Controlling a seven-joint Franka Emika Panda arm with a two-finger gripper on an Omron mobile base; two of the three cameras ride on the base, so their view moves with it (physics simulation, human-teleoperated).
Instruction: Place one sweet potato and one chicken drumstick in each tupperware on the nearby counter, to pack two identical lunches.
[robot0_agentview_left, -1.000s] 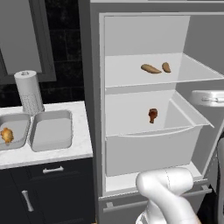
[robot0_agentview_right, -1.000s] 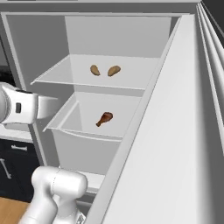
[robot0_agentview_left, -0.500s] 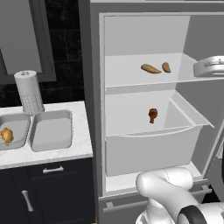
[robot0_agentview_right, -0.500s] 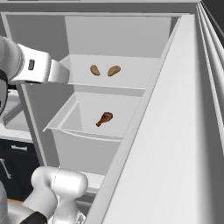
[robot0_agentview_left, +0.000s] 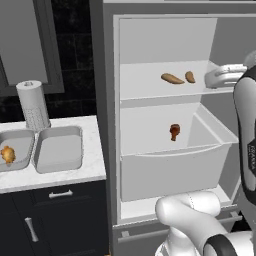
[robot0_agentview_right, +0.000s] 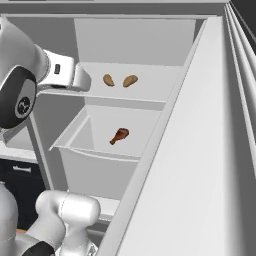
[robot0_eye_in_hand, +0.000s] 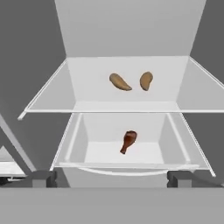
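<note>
The arm has swung up from drawer height to shelf height over the last second; the food has not shifted. The end effector (robot0_eye_in_hand: 112, 178) faces the open fridge (robot0_agentview_left: 111, 125), fingers apart and empty. 1 drumstick (robot0_eye_in_hand: 127, 141) lies on the glass shelf over the drawer (robot0_eye_in_hand: 74, 146); 2 sweet potatoes (robot0_eye_in_hand: 120, 82) sit on the shelf (robot0_eye_in_hand: 52, 98) above. On the counter (robot0_agentview_left: 95, 167), 1 tupperware (robot0_agentview_left: 59, 149) is bare and the other (robot0_agentview_left: 22, 157) holds a golden-brown item. The drumstick looks light, rigid and rounded, likely slippery; gripping across the thick meat end seems safer than the thin bone.
</note>
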